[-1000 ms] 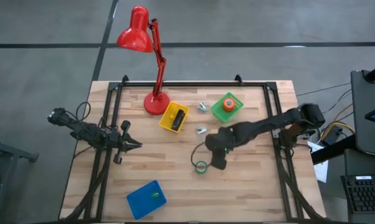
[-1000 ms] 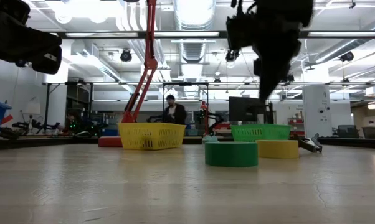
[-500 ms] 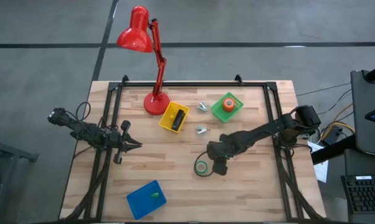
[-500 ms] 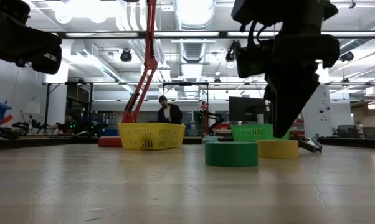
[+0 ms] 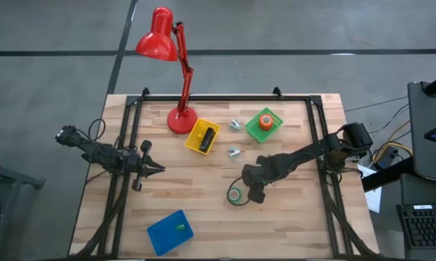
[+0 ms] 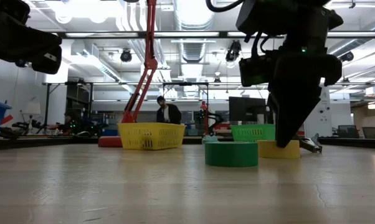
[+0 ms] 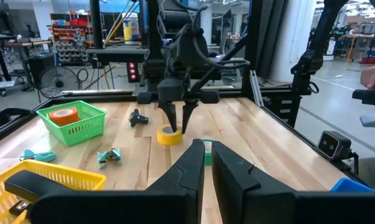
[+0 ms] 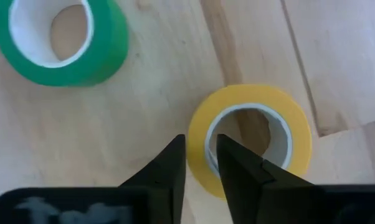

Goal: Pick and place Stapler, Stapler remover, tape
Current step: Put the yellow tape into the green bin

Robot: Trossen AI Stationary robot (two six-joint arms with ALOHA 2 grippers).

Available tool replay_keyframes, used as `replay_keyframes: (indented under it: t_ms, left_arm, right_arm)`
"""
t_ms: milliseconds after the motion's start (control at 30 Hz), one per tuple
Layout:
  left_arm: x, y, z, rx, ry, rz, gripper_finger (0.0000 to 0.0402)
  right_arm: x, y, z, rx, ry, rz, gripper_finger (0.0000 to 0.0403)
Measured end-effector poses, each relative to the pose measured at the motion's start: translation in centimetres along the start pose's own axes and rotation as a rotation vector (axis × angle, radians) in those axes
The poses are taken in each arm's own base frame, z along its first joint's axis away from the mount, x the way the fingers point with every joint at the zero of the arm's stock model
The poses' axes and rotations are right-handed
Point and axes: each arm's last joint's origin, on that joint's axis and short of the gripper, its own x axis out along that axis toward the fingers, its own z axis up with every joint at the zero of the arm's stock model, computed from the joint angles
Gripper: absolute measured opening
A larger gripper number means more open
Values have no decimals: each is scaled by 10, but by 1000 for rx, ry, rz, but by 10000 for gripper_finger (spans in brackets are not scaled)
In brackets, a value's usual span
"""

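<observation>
From above, the right hand (image 5: pixel 256 194) is seen lowered near the middle of the wooden tabletop (image 5: pixel 290 217), just beside the green tape roll (image 5: pixel 235 195); the yellow roll is hidden under it here. An orange tape roll (image 5: pixel 265 121) lies in the green basket (image 5: pixel 264 125) at the far side. The stapler (image 5: pixel 208 138) lies in the yellow basket (image 5: pixel 203 137), beside the base of the red lamp (image 5: pixel 167 54). Two small silvery claws (image 5: pixel 234 151) lie between the baskets. A blue bin (image 5: pixel 170 232) stands at the near edge. The left hand (image 5: pixel 154 168) is held over the left part of the tabletop, away from the work.

At tabletop height, the right hand (image 6: pixel 289 142) is seen pointing down onto the yellow tape roll (image 6: pixel 278 149), which lies just behind and beside the green tape roll (image 6: pixel 231 154). A person (image 6: pixel 168 112) is seen in the room behind.

In the left wrist view, the left hand (image 7: pixel 206 163) is seen with its fingers nearly together and nothing between them. Farther off, the right hand (image 7: pixel 177 124) reaches into the yellow tape roll (image 7: pixel 169 135).

In the right wrist view, the right hand (image 8: pixel 200 163) is seen straddling the wall of the yellow tape roll (image 8: pixel 281 112), one finger (image 8: pixel 169 165) outside and the other inside the core, closing on it. The green tape roll (image 8: pixel 94 59) lies close by, apart from the yellow one.
</observation>
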Motion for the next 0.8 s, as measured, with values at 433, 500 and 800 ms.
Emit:
replay_keyframes:
  t_ms: [433,500,800]
  left_arm:
    - [0,0,0,0,0,0,35]
    - [0,0,0,0,0,0,35]
    - [0,0,0,0,0,0,35]
  right_arm:
    - [-11,2,15,-60,-75,-32,35]
    - [-19,3,25,-89,-114,-42,36]
    - [-68,-23,76,-166,-199,-273,38]
